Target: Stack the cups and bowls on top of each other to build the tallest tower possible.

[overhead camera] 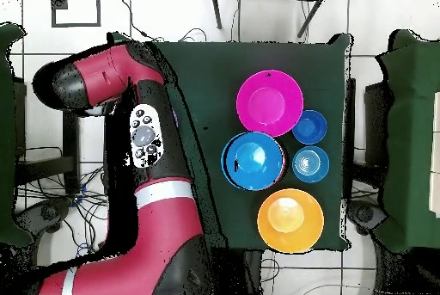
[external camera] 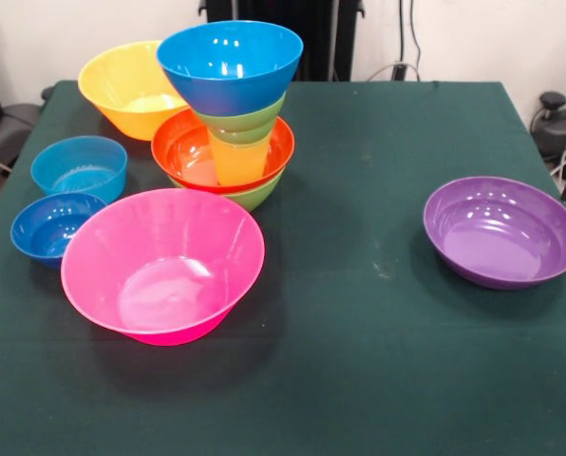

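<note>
Bowls and one yellow cup make up the tower left of the table's centre in the front view: a green bowl, a red-orange bowl, the cup, a small green bowl, and a blue bowl on top. All look light, stiff, glossy and slippery, so a pinch on the rim seems best. A pink bowl, an orange bowl, two small blue bowls and a purple bowl remain loose. The arm is folded back beside the table; I cannot tell its fingers' state.
</note>
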You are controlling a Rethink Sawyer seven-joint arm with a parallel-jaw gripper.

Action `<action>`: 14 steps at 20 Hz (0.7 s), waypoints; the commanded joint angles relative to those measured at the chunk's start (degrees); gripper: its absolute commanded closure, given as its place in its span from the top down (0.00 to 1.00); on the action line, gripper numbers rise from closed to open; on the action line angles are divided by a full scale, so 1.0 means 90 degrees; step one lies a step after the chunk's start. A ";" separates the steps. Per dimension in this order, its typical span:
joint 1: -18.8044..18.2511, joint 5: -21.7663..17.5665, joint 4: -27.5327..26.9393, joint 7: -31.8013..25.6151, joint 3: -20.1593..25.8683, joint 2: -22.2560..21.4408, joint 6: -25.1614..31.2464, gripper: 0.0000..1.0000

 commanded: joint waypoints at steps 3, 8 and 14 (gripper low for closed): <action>0.0384 -0.0143 -0.0319 0.0378 -0.0324 0.0118 0.1278 1.00; 0.0614 -0.0022 -0.0530 0.0866 -0.0465 0.0489 0.1084 1.00; 0.0697 -0.0002 -0.0924 0.0867 -0.0664 0.0840 0.1075 1.00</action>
